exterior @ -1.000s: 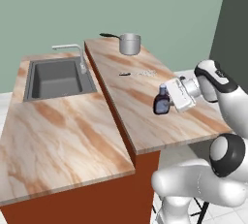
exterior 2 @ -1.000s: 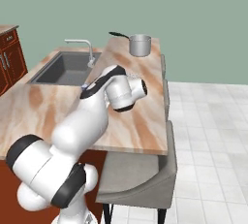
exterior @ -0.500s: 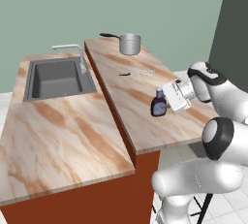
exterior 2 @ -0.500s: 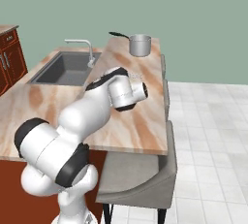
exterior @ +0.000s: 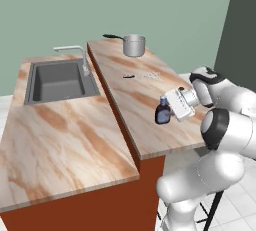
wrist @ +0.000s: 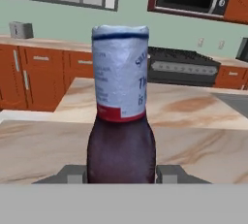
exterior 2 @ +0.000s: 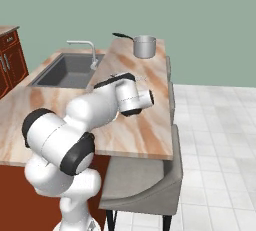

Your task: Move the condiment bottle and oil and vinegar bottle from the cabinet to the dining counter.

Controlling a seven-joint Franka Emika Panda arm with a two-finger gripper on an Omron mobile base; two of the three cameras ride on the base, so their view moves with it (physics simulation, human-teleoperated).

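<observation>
The condiment bottle point(exterior: 163, 112) is held upright above the dining counter point(exterior: 131, 93), near its front edge. The gripper point(exterior: 169, 109) clasps it from the 3 o'clock side, fingers partly closed against its dark body. A pot point(exterior: 134, 45) sits at the counter's far end, at 12 o'clock.

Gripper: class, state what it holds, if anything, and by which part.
The gripper holds the condiment bottle by its dark lower body, one finger on each side, upright over the dining counter.

My bottle point(wrist: 121, 116) is dark brown with a pale, red-edged label. The counter point(exterior: 125, 95) is beige marble, brown-veined; the far pot point(exterior: 134, 45) is grey.
</observation>
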